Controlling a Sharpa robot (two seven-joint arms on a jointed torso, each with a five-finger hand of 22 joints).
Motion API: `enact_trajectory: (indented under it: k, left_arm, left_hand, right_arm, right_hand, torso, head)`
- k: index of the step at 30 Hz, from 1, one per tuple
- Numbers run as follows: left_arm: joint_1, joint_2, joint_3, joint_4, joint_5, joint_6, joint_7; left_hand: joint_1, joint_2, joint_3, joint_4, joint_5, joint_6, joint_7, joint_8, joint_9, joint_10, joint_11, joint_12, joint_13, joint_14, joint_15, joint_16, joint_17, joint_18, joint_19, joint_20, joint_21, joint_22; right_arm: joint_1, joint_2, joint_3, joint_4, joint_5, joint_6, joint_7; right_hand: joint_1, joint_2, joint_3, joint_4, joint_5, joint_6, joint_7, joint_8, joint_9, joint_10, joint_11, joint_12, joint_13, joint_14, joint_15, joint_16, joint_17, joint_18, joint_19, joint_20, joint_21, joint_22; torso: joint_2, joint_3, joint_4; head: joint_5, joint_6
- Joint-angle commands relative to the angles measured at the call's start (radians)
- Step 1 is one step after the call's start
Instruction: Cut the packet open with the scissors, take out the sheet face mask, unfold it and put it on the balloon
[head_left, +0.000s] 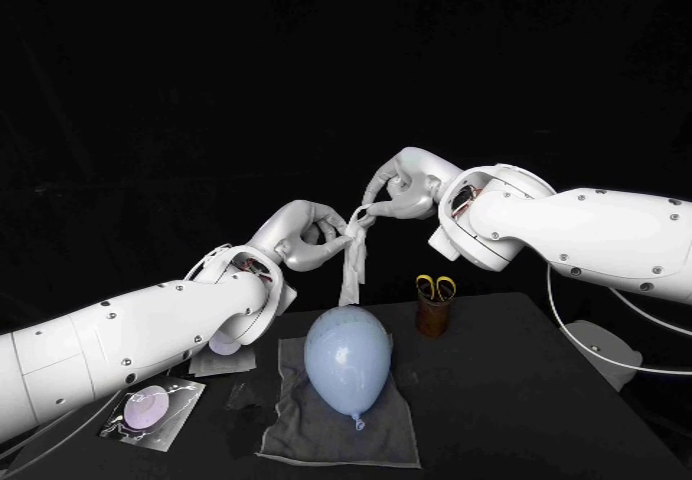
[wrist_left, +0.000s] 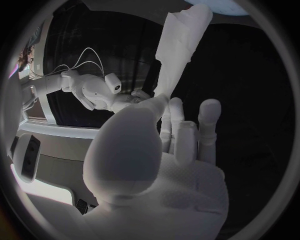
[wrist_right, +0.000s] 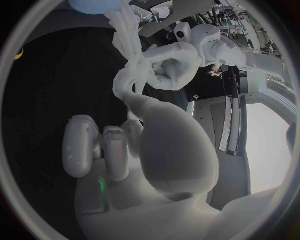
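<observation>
White sheet face mask (head_left: 351, 262), head view: a narrow, bunched strip, not spread out, held in the air above the table (head_left: 562, 400). Its long axis runs close to vertical. The upper end slants up toward the right hand (head_left: 398, 190), and the free lower end hangs straight down, pointing at the balloon (head_left: 346, 368) and stopping just above it. The right hand pinches the top end with its other fingers curled. The left hand (head_left: 306, 238) pinches the strip a little lower, its fingers closed round it. The pale blue balloon lies on a grey cloth (head_left: 310, 425), knot toward the robot. The scissors (head_left: 434, 288), with yellow handles up, stand in a brown holder (head_left: 433, 318) just beside the balloon's far end. A flat packet (head_left: 150, 410) with a lilac round patch lies near the left arm, well apart from the mask.

Left wrist view: the mask (wrist_left: 182, 45) rises from the left hand (wrist_left: 156, 170) as a flat folded band – smooth, with creased edges – toward the balloon's rim (wrist_left: 222, 4). Its near end is caught where the thumb meets one finger; the other fingers (wrist_left: 209, 112) stand apart.

Right wrist view: the mask (wrist_right: 127, 40) is twisted thin where the right hand (wrist_right: 156, 165) pinches it at the thumb tip, then fans into several layers toward the balloon (wrist_right: 94, 5). The left hand (wrist_right: 167, 62) grips it just beyond.
</observation>
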Motion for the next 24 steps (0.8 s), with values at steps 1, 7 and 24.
enact_trajectory:
  k: [1,7,24]
  left_arm:
    - [0.006,0.002,0.005,-0.003,0.007,0.061,-0.028]
    - [0.019,0.003,0.013,-0.015,0.004,0.124,-0.059]
    - [0.045,-0.011,0.019,-0.028,-0.005,0.241,-0.076]
  left_hand:
    - [-0.010,-0.006,-0.010,0.003,-0.002,0.007,-0.006,0.015,0.008,0.011,0.000,0.005,0.002,0.011,-0.002,0.006,0.011,-0.010,0.010,-0.001,0.006,0.007]
    - [-0.012,-0.015,-0.033,0.036,-0.002,0.028,-0.014,0.015,-0.001,0.028,-0.009,0.010,0.005,0.027,-0.011,0.011,0.039,-0.017,0.041,-0.009,0.024,0.042]
    - [0.005,0.090,-0.031,0.059,-0.002,-0.036,0.028,-0.037,-0.034,-0.017,0.027,-0.080,-0.039,-0.007,0.019,-0.001,-0.017,-0.010,-0.003,0.004,-0.014,-0.016]
  right_arm:
    - [-0.001,-0.001,0.001,0.001,-0.012,0.027,0.011]
    - [-0.002,-0.002,0.001,-0.004,-0.024,0.022,0.008]
    - [-0.002,-0.004,0.001,-0.030,-0.052,0.010,0.013]
  right_hand:
    - [-0.009,-0.002,0.006,-0.001,0.001,0.000,0.005,0.006,0.001,0.052,-0.004,0.006,0.107,0.110,0.003,0.004,0.263,-0.010,0.026,0.001,0.000,0.197]
    - [-0.009,-0.002,0.006,-0.001,0.001,0.000,0.005,0.006,0.001,0.052,-0.004,0.005,0.107,0.110,0.003,0.004,0.263,-0.010,0.026,0.001,0.000,0.197]
    - [-0.011,-0.002,0.008,-0.002,0.001,-0.001,0.005,0.007,0.002,0.051,-0.004,0.005,0.107,0.110,0.003,0.004,0.263,-0.011,0.027,0.001,0.004,0.198]
  torso:
    - [0.000,0.0004,-0.0004]
    - [0.000,-0.0001,-0.0001]
    - [0.001,-0.0008,0.0005]
  head:
    - [0.000,-0.001]
    - [-0.001,-0.001]
    - [-0.003,-0.008]
